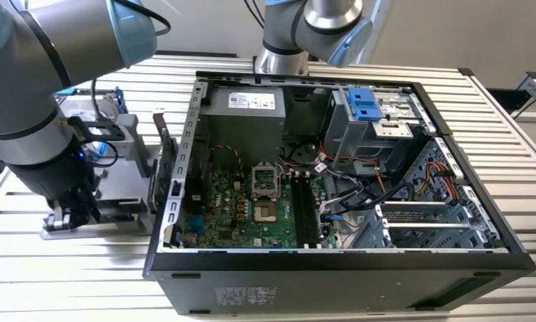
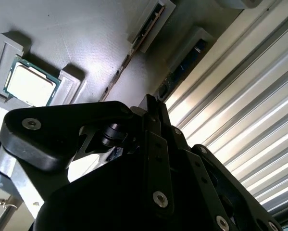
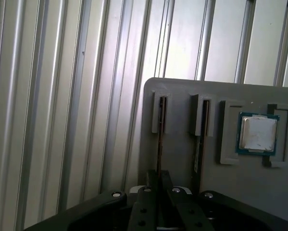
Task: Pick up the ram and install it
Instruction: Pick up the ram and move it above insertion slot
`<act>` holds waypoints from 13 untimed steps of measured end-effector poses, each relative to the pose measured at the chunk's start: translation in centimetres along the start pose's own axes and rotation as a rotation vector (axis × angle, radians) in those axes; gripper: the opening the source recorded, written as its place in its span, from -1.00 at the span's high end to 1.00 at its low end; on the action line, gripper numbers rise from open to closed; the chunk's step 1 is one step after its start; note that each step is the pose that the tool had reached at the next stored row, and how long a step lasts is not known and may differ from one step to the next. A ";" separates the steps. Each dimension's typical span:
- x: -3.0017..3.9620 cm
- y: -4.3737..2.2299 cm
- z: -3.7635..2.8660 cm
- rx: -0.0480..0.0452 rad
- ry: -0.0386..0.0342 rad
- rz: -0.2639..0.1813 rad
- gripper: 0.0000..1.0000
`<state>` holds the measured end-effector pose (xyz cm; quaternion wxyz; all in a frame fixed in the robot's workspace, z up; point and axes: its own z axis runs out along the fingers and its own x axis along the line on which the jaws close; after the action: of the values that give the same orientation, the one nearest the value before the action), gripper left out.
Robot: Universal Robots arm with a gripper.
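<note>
The ram stands on its thin edge in the outermost slot of a flat grey tray. Its long axis lies level along the tray, parallel to the ribs of the table. One end sits in a raised grey block near the tray's rim. Seen edge-on it is a dark, narrow strip.

The gripper is down over the stick. Its black, bolted metal fingers are drawn almost together, one against each face of the board, so it grips the ram while the ram sits in its slot.

A second stick stands parallel in the next slot. Beyond it a square CPU with a dull metal lid and green border lies flat in a recess.

In the exterior view the gripper meets the tray at that view's left, beside the open black case. The table is pale ribbed aluminium
</note>
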<state>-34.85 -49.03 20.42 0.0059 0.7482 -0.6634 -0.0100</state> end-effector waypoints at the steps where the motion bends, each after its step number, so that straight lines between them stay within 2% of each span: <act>1: 0.00 0.01 -0.09 0.0000 0.0000 0.000 1.00; 13: -0.01 0.02 -0.91 0.0002 -0.0001 0.000 1.00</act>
<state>-34.85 -49.03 21.34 0.0058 0.7482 -0.6633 -0.0100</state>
